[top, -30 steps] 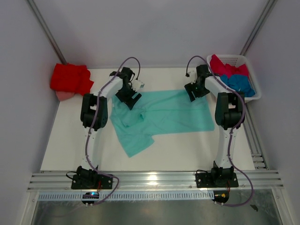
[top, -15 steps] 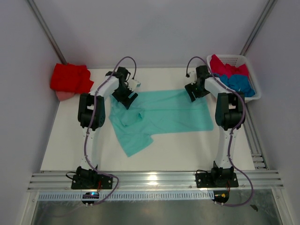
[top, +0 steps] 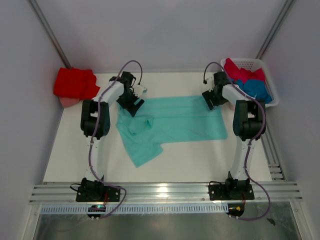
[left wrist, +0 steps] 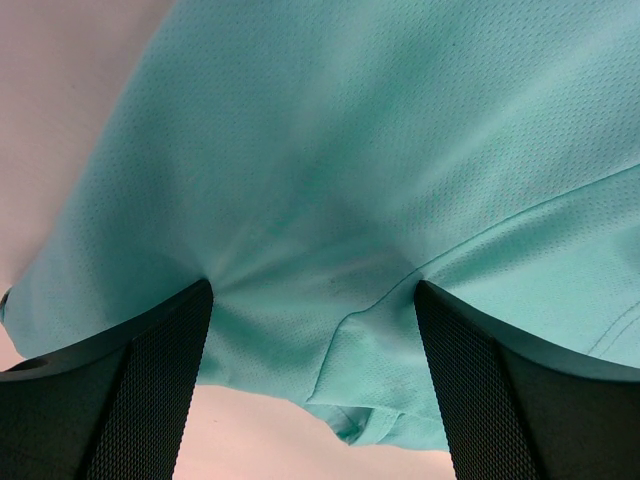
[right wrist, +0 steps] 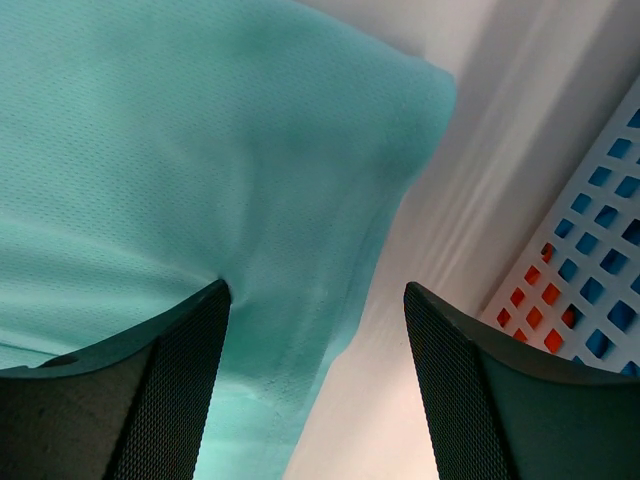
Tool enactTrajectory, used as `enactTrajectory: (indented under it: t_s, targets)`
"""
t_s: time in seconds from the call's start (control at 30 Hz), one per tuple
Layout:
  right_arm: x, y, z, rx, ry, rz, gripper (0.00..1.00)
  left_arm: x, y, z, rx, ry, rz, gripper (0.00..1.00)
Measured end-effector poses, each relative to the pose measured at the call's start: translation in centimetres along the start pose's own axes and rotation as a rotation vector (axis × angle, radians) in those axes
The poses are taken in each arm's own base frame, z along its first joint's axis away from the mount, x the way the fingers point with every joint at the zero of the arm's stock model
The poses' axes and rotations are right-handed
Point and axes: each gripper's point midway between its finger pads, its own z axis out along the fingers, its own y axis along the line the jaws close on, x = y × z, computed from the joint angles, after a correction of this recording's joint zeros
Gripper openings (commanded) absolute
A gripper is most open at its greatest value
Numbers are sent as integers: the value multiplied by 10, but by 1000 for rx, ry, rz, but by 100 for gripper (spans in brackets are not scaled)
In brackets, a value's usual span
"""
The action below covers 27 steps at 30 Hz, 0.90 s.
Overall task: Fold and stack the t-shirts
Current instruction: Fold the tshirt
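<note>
On the white table (top: 200, 160) the mint-teal t-shirt (top: 180, 120) lies partly folded left of the basket (top: 248, 60), with the left gripper (top: 131, 102) and right gripper (top: 210, 99) spread open on its far corners. The red t-shirt (top: 75, 82), far left, looks done; two more wait inside.

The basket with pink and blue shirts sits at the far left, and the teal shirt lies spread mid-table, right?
No: the top view shows the basket at the far right. It does hold a pink shirt and a blue shirt, and the teal shirt lies spread mid-table.
</note>
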Motion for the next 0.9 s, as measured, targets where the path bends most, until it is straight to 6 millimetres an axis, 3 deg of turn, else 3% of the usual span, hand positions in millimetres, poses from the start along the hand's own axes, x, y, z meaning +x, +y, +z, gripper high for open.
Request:
enactTrajectory:
  t_s: [0.57,0.9]
  targets:
    - [18,-9,-7,44,34,-26,75,3,1,-1,-4,-6,8,84]
    - [15,4,-7,-53,-6,3,74,9,3,-2,-9,-7,-12,84]
